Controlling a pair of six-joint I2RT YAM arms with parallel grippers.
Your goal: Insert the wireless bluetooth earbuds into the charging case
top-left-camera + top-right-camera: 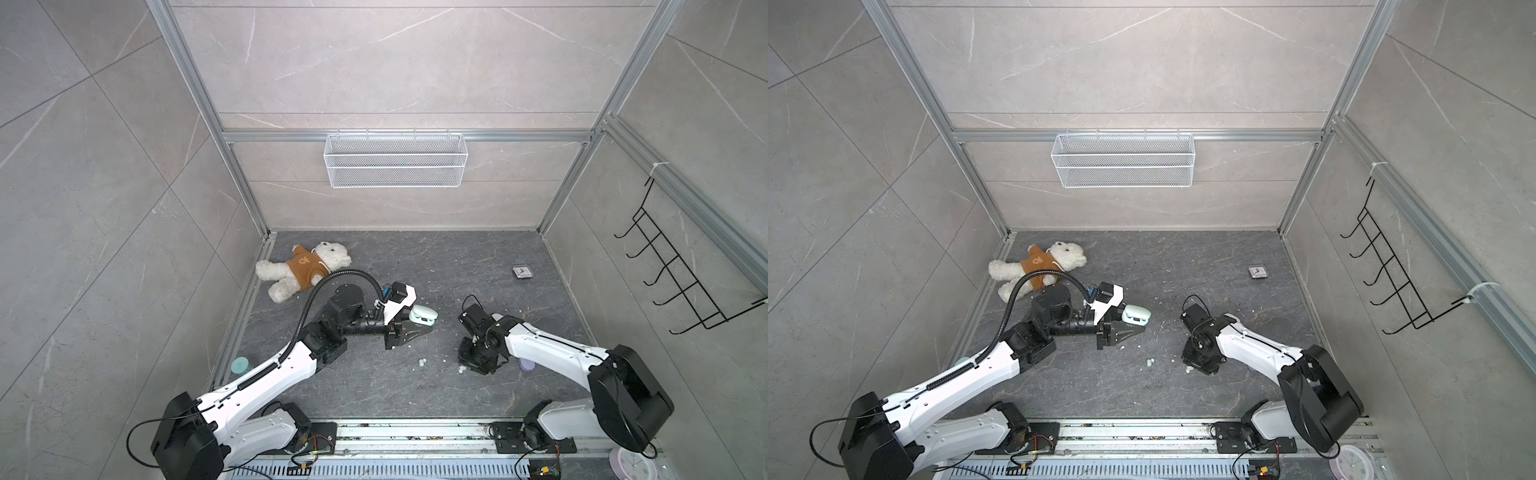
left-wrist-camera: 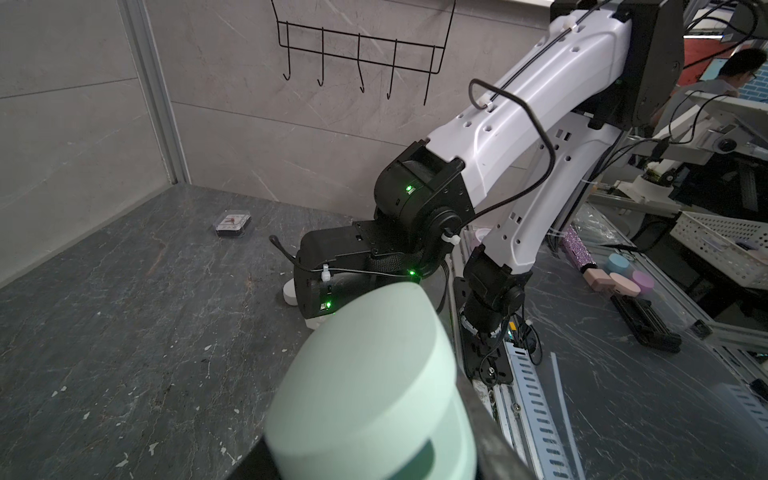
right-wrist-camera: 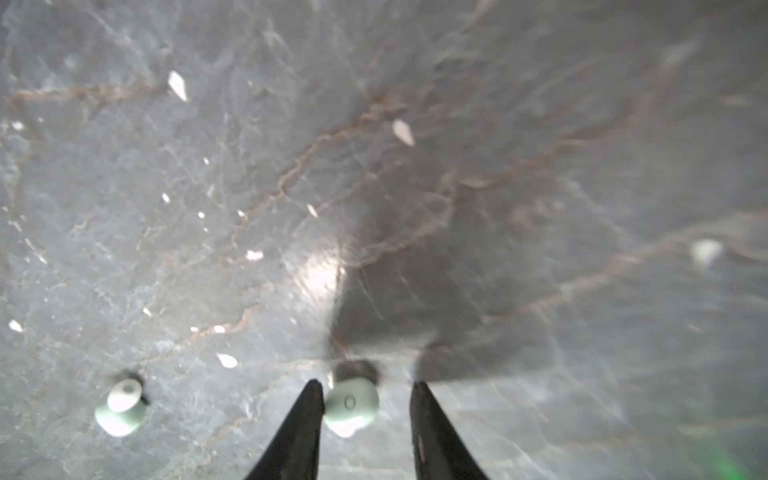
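Observation:
The mint green charging case (image 1: 423,314) (image 1: 1136,314) hangs above the table left of centre, lid up, with my left gripper (image 1: 417,324) shut on it. In the left wrist view the case (image 2: 374,382) fills the space between the jaws. My right gripper (image 3: 368,388) points straight down at the table with its jaws open. A pale mint earbud (image 3: 351,405) (image 1: 461,368) lies on the table between them, close to one finger and apart from the other. A second mint earbud (image 3: 120,409) (image 1: 422,363) lies loose to one side.
A teddy bear (image 1: 305,268) lies at the back left and a small boxed clock (image 1: 523,272) at the back right. A teal round object (image 1: 240,365) and a lilac one (image 1: 527,365) sit by the arms. White crumbs dot the table. A wire basket (image 1: 395,160) and hook rack (image 1: 685,270) hang on the walls.

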